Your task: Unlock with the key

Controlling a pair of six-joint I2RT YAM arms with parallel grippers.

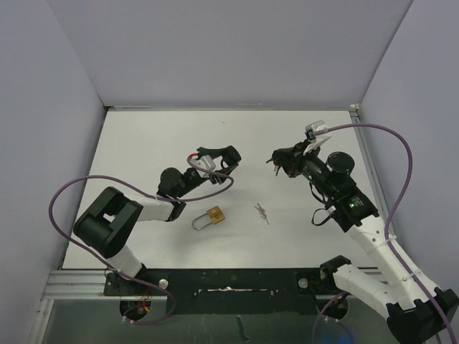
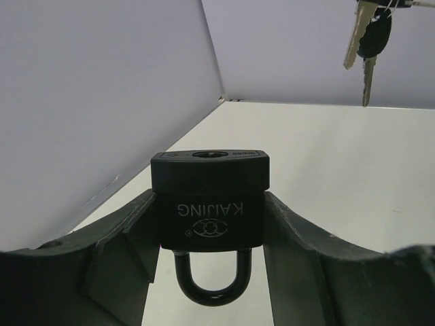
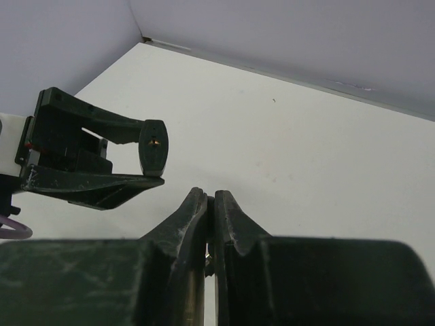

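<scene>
1. Black padlock (image 2: 211,204) sits pinched in the left gripper (image 1: 226,158), its keyhole facing right.
2. Right gripper (image 3: 211,198) is squeezed shut on the keys (image 2: 367,41), well apart from it.
3. Line one key up straight, then push slowly.

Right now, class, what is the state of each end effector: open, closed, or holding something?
The left end effector is closed on the black padlock.
The right end effector is shut on the keys.
</scene>
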